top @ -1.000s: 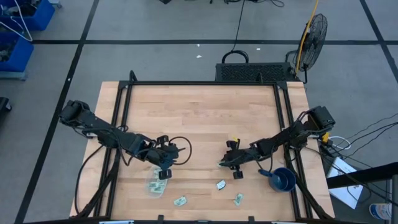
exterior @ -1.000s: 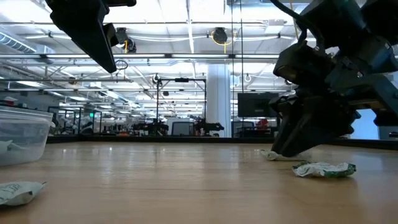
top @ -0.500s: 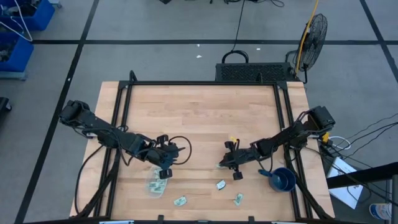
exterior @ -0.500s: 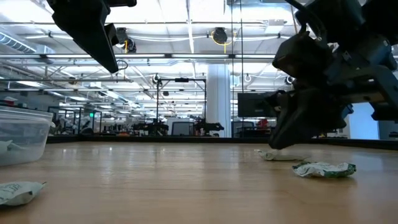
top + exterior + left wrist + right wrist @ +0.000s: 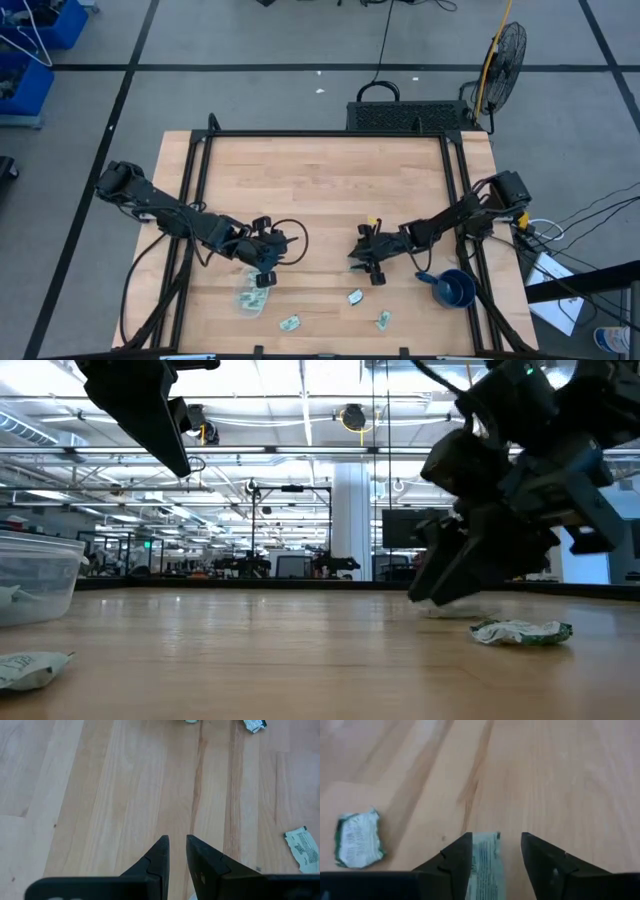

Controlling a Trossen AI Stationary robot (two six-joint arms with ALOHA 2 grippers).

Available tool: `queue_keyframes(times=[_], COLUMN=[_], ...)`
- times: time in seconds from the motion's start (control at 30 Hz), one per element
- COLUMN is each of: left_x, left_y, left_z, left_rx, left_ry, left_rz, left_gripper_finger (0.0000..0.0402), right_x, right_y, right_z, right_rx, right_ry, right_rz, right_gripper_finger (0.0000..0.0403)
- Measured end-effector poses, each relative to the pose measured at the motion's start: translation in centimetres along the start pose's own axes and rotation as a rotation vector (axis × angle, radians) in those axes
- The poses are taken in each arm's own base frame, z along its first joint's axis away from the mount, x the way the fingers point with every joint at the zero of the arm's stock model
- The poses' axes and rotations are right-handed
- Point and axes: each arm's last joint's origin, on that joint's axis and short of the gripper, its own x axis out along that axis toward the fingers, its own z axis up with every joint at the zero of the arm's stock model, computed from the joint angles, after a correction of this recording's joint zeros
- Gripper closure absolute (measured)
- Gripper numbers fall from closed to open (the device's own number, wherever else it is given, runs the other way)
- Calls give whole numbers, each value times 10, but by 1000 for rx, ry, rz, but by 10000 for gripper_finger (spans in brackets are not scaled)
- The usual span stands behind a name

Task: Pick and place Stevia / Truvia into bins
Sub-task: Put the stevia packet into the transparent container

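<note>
A pale green and white sachet lies flat on the table between the open fingers of my right gripper, which stands low near the table's middle. A crumpled sachet lies beside it. Two more sachets lie near the front edge. The clear tub stands at the front left with sachets in it. My left gripper hangs above the tub's far end, fingers a narrow gap apart with nothing between them. My right gripper's fingers slant down from the table's right and stand on either side of the sachet's near end, which lies flat on the table. The sachet lies close against one finger; I cannot tell whether they touch.
A blue cup stands at the front right beside my right arm. A black frame runs round the table top. The far half of the table shows bare wood.
My right gripper has edged toward the table's left, staying low, and now stands over the sachet that lay just ahead of its tips. The sachet has stayed on the table.
</note>
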Motion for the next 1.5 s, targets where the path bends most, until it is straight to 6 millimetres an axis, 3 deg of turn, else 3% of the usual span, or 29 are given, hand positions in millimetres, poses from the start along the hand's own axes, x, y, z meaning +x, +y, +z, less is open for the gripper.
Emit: queue_keyframes(times=[0.33,0.83,1.1,1.23,1.4,1.5], left_x=[0,0,-1,-2,2,11], left_y=[0,2,-4,-4,0,-1], left_z=[0,2,15,23,26,25], left_rx=[-1,-65,-133,-164,-364,-344], left_ry=[0,-51,-179,-246,-253,-231], left_rz=[0,76,5,-27,-41,-26], left_gripper_finger=[330,330,330,330,330,330], right_x=[12,12,12,14,16,16], right_y=[-3,-3,-1,0,1,2], right_z=[-10,-6,8,25,47,51], right_rx=[4,2,-11,-99,-223,-273], right_ry=[24,-24,-168,-229,-292,-306], right_rz=[-13,-6,6,-2,-48,-55], right_gripper_finger=[277,395,388,388,391,388])
